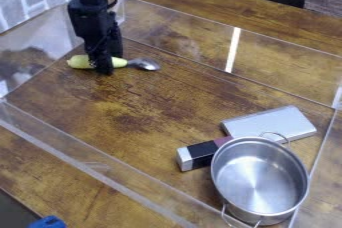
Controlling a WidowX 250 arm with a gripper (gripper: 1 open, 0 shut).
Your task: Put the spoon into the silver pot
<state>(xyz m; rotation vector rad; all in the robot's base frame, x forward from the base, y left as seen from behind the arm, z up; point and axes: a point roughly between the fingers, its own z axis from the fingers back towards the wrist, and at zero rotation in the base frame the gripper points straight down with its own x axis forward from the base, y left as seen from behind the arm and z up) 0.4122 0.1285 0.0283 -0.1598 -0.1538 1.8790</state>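
Observation:
The spoon (124, 63) lies on the wooden table at the back left, its yellow-green handle pointing left and its small metal bowl (144, 67) pointing right. My gripper (102, 63) points down on the middle of the handle, and its black fingers look closed around it. Yellow handle shows on both sides of the fingers. The spoon still rests on the table. The silver pot (258, 177) stands empty at the front right, far from the gripper.
A flat grey slab (270, 125) lies just behind the pot, and a small black-and-white block (198, 154) lies to its left. Clear plastic walls (234, 47) fence the table. A blue object (47, 222) shows at the bottom left edge.

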